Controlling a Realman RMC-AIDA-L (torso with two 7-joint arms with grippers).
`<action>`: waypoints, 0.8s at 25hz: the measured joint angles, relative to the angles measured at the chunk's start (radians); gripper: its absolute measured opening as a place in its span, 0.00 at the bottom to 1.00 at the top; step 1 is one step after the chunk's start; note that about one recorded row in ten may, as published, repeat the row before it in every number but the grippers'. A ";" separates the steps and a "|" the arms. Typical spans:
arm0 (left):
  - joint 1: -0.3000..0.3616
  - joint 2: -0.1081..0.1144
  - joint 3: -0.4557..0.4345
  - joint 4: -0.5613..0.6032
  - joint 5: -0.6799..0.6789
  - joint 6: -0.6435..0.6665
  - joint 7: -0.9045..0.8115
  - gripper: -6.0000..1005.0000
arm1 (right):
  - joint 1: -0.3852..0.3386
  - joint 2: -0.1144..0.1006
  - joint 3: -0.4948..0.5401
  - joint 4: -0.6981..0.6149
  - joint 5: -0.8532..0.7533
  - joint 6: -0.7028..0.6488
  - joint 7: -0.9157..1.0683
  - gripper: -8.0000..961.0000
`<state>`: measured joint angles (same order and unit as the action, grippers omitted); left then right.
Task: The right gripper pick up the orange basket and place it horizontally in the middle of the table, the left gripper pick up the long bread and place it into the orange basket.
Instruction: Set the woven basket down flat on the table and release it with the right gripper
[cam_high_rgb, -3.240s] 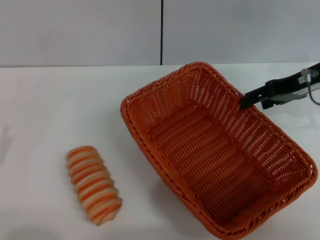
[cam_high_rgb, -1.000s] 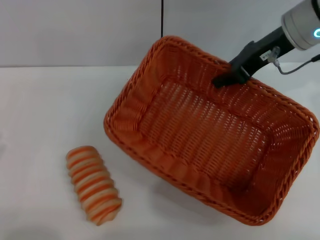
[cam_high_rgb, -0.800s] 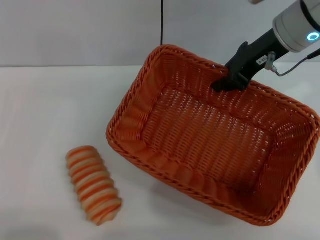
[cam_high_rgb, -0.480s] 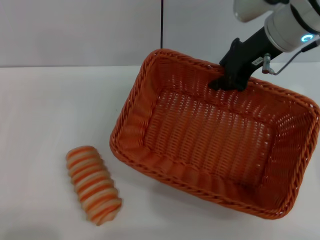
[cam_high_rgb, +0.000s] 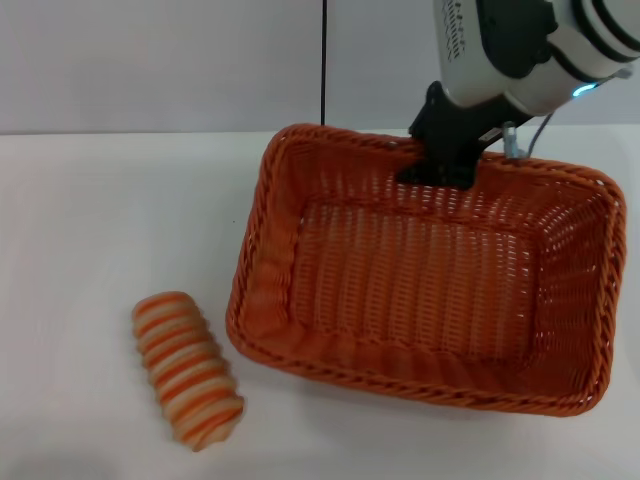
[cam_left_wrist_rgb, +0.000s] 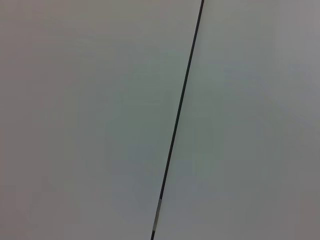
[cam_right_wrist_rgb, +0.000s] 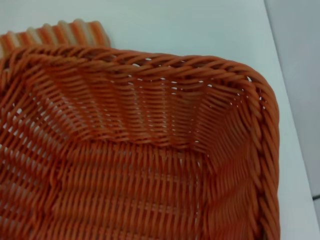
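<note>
The orange basket (cam_high_rgb: 425, 280) is held nearly horizontal just above the white table (cam_high_rgb: 90, 220), right of centre. My right gripper (cam_high_rgb: 438, 165) is shut on the basket's far rim, its white and black arm coming down from the upper right. The right wrist view looks into the orange basket (cam_right_wrist_rgb: 130, 150) from inside, with the long bread (cam_right_wrist_rgb: 55, 32) showing beyond its rim. In the head view the long bread (cam_high_rgb: 187, 369), striped orange and cream, lies on the table at the front left, apart from the basket. My left gripper is out of view.
A grey wall with a dark vertical seam (cam_high_rgb: 323, 62) rises behind the table. The left wrist view shows only that wall and the seam (cam_left_wrist_rgb: 177, 125). Bare tabletop spreads to the left of the basket and around the bread.
The right gripper has lifted the basket by its far rim and swung it from a diagonal lie to nearly horizontal, shifting it leftward. The bread has not moved.
</note>
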<state>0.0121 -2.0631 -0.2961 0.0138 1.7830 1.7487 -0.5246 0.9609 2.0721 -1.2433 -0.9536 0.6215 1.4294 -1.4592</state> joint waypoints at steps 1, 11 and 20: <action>0.000 0.000 0.000 0.000 0.000 0.000 0.000 0.84 | 0.001 0.001 -0.006 0.020 0.026 -0.018 -0.041 0.21; -0.003 0.000 0.000 0.000 -0.001 -0.003 0.000 0.84 | 0.008 0.007 -0.117 0.079 0.089 -0.108 -0.087 0.22; -0.009 0.000 0.000 0.000 -0.001 -0.007 0.000 0.84 | -0.008 0.011 -0.121 0.060 0.137 -0.142 -0.064 0.24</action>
<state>0.0032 -2.0633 -0.2961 0.0138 1.7819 1.7422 -0.5246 0.9534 2.0834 -1.3647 -0.8939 0.7580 1.2875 -1.5227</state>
